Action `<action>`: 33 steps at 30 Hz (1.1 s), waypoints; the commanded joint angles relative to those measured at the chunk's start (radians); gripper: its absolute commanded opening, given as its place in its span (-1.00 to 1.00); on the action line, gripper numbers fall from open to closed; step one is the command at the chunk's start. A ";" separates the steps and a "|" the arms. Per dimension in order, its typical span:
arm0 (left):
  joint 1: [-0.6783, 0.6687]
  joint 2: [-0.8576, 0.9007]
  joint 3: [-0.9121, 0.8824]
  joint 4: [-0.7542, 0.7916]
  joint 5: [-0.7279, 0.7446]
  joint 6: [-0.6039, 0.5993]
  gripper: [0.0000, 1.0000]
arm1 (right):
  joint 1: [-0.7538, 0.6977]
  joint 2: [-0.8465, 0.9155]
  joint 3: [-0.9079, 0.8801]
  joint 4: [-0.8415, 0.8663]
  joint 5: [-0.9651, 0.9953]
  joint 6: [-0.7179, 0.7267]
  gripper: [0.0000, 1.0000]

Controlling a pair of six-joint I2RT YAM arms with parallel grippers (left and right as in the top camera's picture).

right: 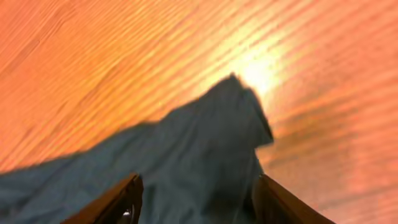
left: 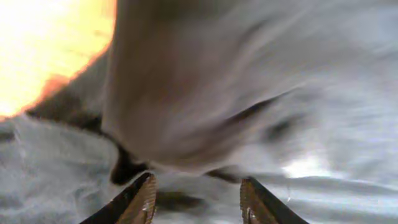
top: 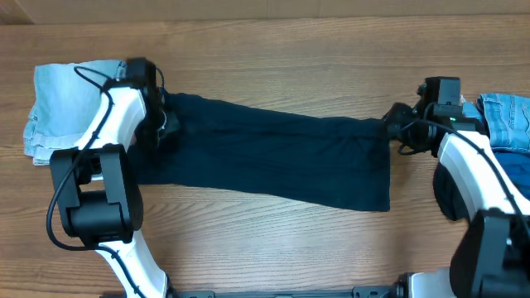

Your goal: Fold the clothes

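- Wooden tabletop [top: 273,240] with a warm, streaked grain filled the whole scene
- On it lay a long dark navy garment [top: 273,153], stretched flat from left to right, its right end cut square and sitting nearer than its left end
- At the garment's left end the left gripper [left: 198,186] had its fingers apart, with blurred cloth spread just beyond the tips
- At the right end the right gripper [right: 196,186] likewise stood with fingers parted, above a peaked corner of the dark cloth
- Farther off, a faded denim piece [top: 62,103] sat at the far left, touching the dark garment's left end
- Another denim piece [top: 507,116] lay at the far right edge, apart from the dark garment
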 commanded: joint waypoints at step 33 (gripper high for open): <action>-0.079 0.009 0.086 0.006 0.085 0.087 0.16 | -0.005 -0.069 0.018 0.035 -0.037 -0.103 -0.88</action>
